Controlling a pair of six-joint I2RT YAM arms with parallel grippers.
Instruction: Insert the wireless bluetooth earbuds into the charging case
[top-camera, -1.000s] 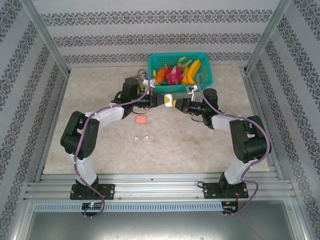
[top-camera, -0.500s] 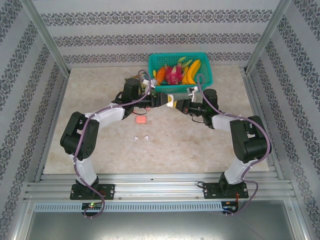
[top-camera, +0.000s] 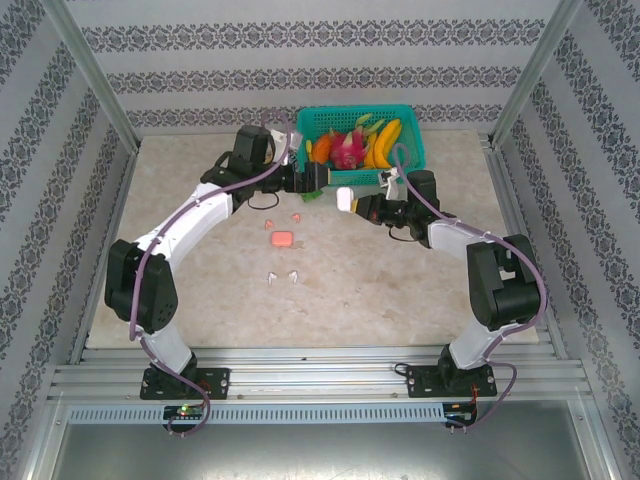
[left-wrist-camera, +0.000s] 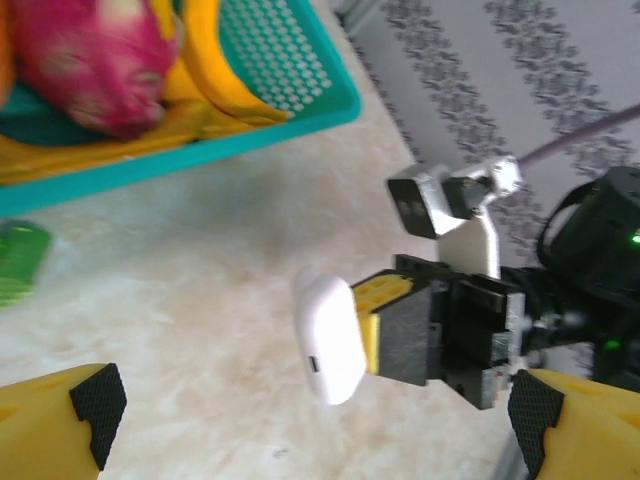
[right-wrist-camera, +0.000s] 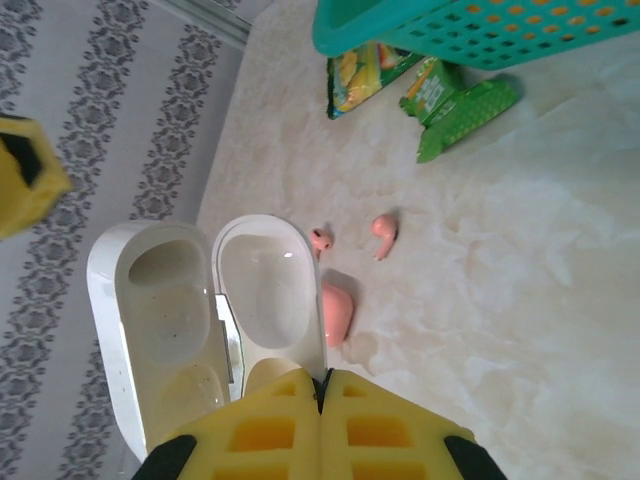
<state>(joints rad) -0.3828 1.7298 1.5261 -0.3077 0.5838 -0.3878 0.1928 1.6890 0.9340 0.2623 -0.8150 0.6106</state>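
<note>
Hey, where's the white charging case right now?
The white charging case is clamped in the right gripper, just in front of the teal basket at the far centre of the top view; the right wrist view shows its lid open.

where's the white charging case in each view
top external: white charging case at centre, just below the teal basket, held in the right end effector.
left wrist: lower centre, clamped edge-on; basket upper left.
right wrist: lower left, lid open; basket top right.
shared landmark: the teal basket.
</note>
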